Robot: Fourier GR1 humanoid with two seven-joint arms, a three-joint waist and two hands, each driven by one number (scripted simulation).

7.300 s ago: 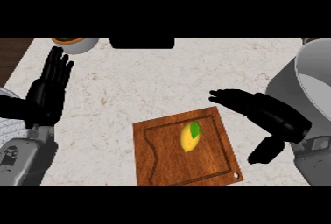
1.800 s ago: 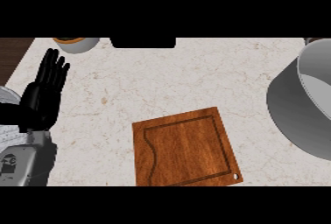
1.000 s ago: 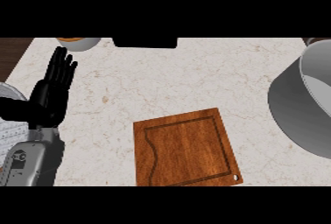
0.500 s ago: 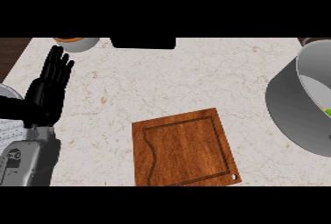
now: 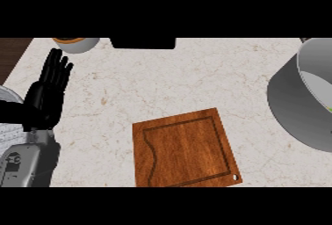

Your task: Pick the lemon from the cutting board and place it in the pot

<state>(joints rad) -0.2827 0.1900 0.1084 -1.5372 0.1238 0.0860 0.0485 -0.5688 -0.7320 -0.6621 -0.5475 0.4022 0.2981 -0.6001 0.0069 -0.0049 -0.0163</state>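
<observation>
Head view: left hand (image 5: pixel 47 94) fingers (image 5: pixel 57 66) straight.

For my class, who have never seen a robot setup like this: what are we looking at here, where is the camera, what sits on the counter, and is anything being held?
This is a view from the head of a humanoid robot, looking steeply down at a kitchen counter. The black shape at the left is its left hand, on a grey forearm; it is open, fingers up, resting and holding nothing. The right hand is out of view. In the middle lies a wooden cutting board, with nothing on it. At the right edge stands a large grey pot, partly cut off; a small yellow-green bit at its inner edge may be the lemon, but too little shows to be sure. At the top left is a small bowl, and beside it a dark object.
</observation>
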